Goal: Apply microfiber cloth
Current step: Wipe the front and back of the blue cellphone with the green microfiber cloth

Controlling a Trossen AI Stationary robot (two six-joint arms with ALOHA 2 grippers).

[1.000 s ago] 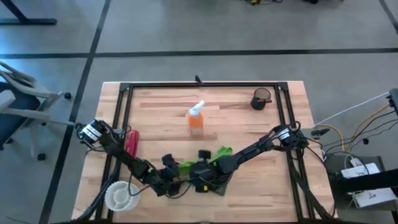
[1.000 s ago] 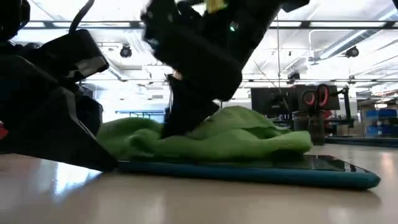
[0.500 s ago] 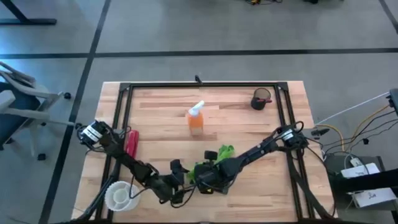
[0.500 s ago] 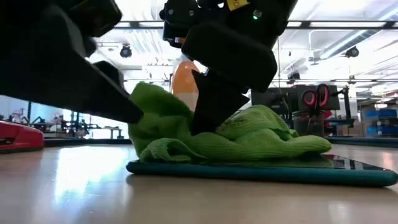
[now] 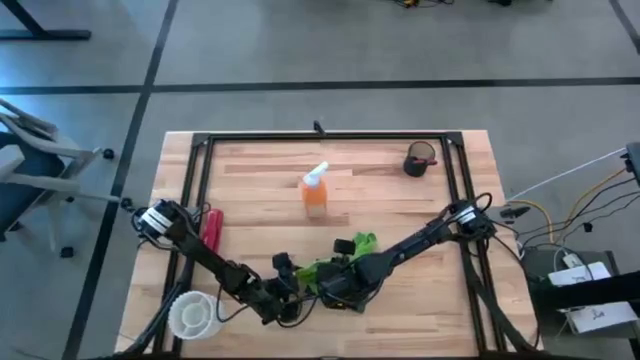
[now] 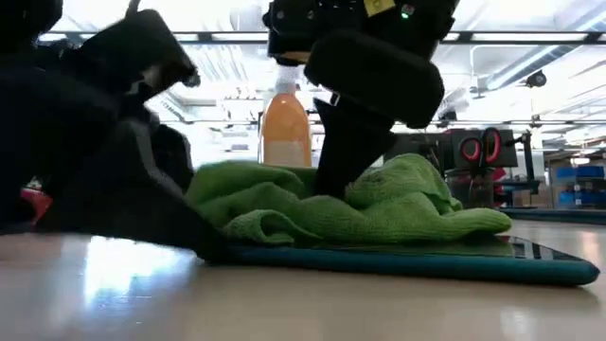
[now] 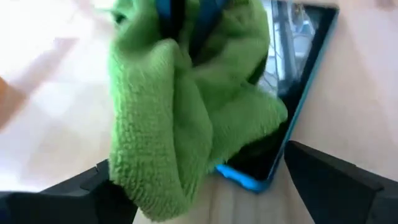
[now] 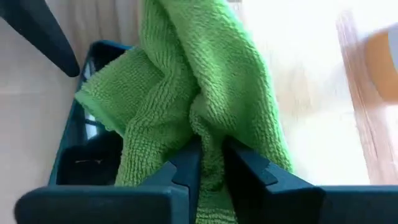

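Cloth position: the microfiber cloth (image 6: 350,208) lies bunched on the dark tablet (image 6: 530,265), near the front middle of your desk (image 5: 400,200); it covers one end of the screen and leaves the other end bare.
Right tool: your right tool (image 8: 208,163) is down on the cloth with its fingers pinched narrow around a raised fold, as the right wrist view shows; that fold is what it holds.
Left tool: your left tool (image 7: 205,180) sits low on the desk just beside the tablet's edge, its fingers spread wide to either side of the cloth and gripping nothing.
How the cloth handles: judge it light, soft and limp. It will drape and drag rather than slide as one piece, and a pinch on a single fold will tend to pull the folds out long instead of moving the whole rag.
Where to hold: take it at a thick ridge near the middle of the bunch, as the right tool does now, so enough fabric stays under the fingers to wipe with.
Tablet caution: the glass looks slick, so the tablet may shift under a sideways push; the left tool is placed to brace it.
Also on the desk: an orange spray bottle (image 5: 315,190) stands well behind the cloth.
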